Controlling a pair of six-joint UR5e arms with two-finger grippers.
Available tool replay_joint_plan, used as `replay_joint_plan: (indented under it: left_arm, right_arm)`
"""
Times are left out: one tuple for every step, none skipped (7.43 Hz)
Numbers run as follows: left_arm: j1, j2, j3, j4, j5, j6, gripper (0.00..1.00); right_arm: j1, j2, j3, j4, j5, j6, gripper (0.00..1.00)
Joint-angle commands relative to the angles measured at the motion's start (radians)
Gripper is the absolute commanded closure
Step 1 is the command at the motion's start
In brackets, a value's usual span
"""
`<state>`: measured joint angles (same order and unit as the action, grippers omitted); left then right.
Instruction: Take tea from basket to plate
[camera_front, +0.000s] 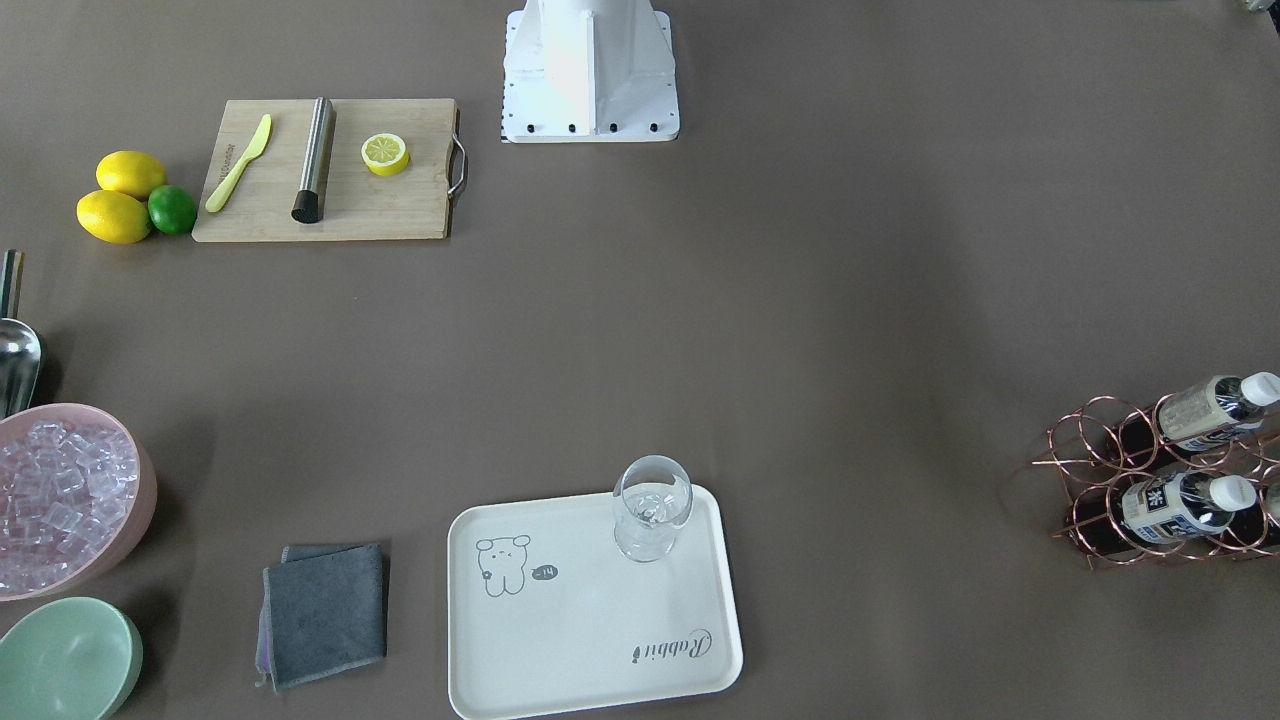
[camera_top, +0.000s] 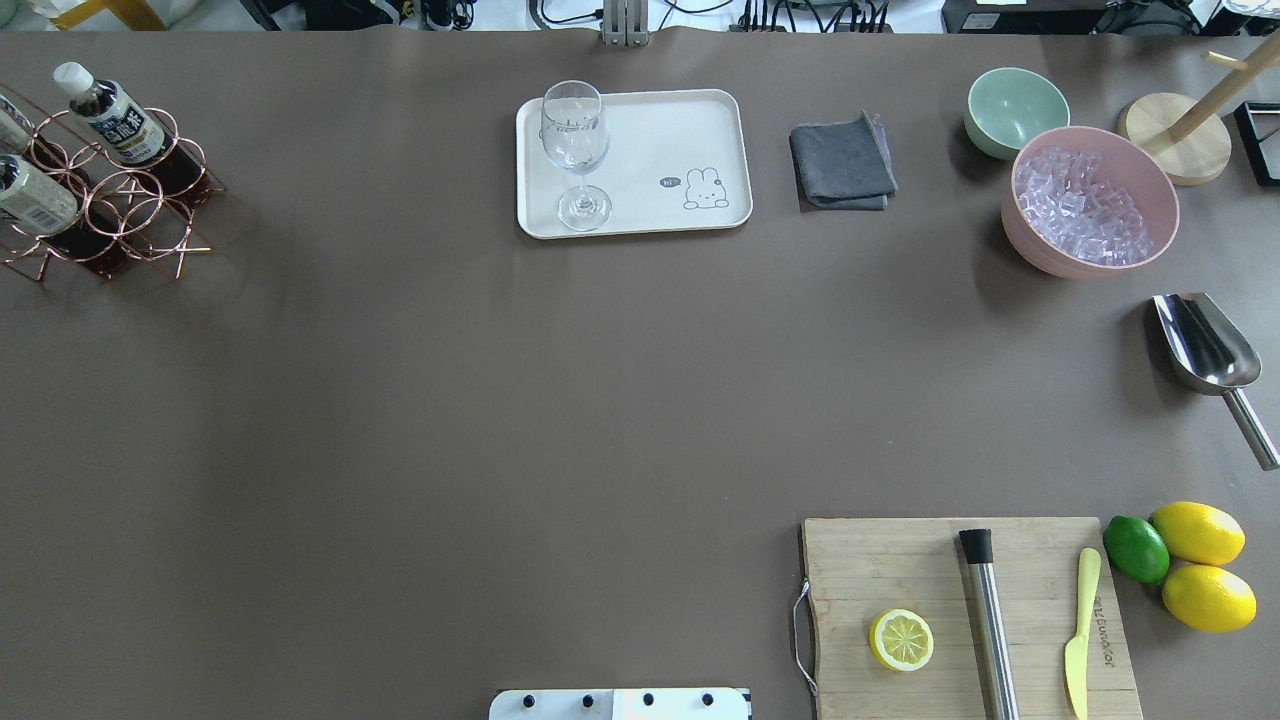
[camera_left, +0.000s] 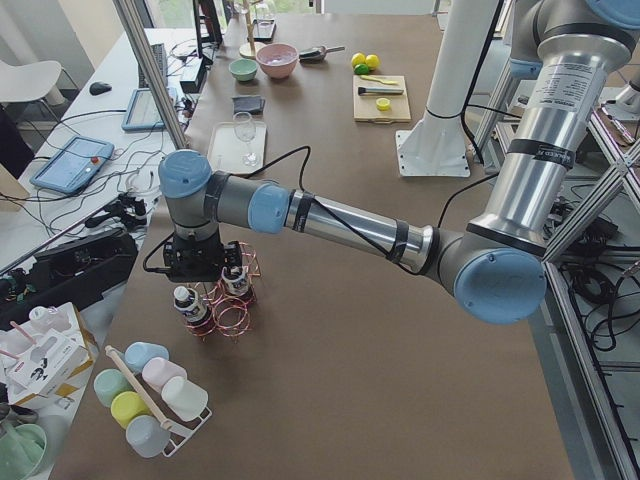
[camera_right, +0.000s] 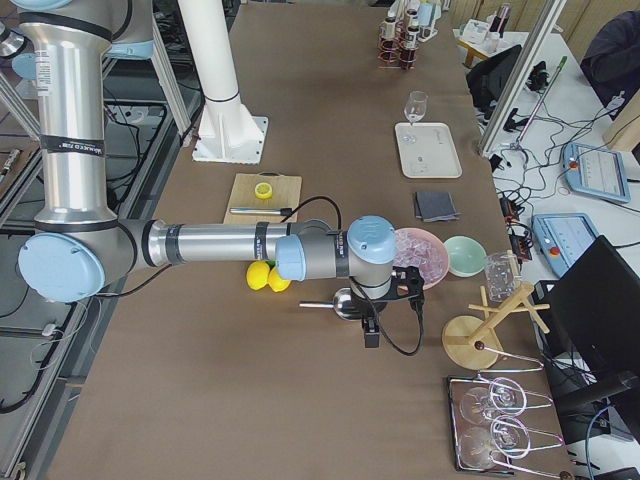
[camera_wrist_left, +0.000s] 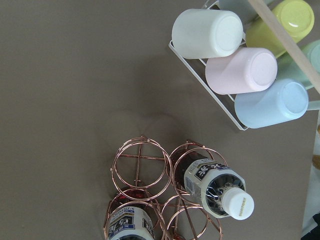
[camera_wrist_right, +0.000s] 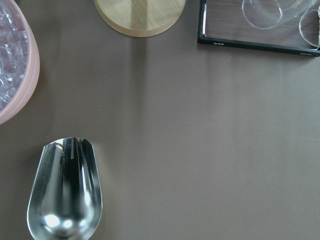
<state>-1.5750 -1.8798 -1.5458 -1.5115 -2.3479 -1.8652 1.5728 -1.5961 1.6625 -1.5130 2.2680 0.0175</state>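
Copper wire six-ring basket (camera_top: 128, 192) sits at the table's left end. It holds the small white-capped bottles of dark reddish-brown tea (camera_top: 112, 112), tilted in their rings. Overhead gives you one whole bottle plus others cut by the frame edge. No tea is on the cream-white rectangular bear tray (camera_top: 660, 130) yet. That tray is well apart from the basket and carries a clear stemmed glass (camera_top: 575, 140), upright at one corner. On the right, the pink bowl (camera_top: 1035, 255) is full of ice cubes (camera_top: 1085, 200), with the mint-green bowl (camera_top: 1015, 105) just beside it and the steel scoop (camera_top: 1205, 345) near.

You see the left gripper (camera_left: 205, 275) only in the left side view, hanging over the basket close to the caps. Its jaws are apart, not holding a bottle. The left wrist view adds a white wire rack (camera_wrist_left: 200, 75) of pastel cups (camera_wrist_left: 240, 70) near the basket.

You see the right gripper (camera_right: 371, 328) only in the right side view, above the scoop beside the pink bowl; its jaws are apart too. The right wrist view adds a round wooden base (camera_wrist_right: 140, 17) and a black-framed tray (camera_wrist_right: 255, 44) of glasses.
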Motion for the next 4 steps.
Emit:
replay_joint_plan:
  left_arm:
    - [0.036, -0.039, 0.031, -0.015, 0.018, 0.003, 0.02]
    - [0.038, -0.047, 0.035, -0.013, 0.019, 0.026, 0.02]
    - [0.041, -0.062, 0.047, -0.013, 0.019, 0.026, 0.02]
    - [0.052, -0.076, 0.055, -0.012, 0.021, 0.026, 0.02]
  right_arm:
    - [0.0, 0.001, -0.003, -0.003, -0.001, 0.002, 0.0]
    - [-0.003, 0.001, -0.004, -0.003, -0.001, 0.002, 0.0]
    - [-0.004, 0.001, -0.004, -0.003, -0.001, 0.004, 0.0]
    - [-0.004, 0.001, -0.004, -0.003, -0.001, 0.004, 0.0]
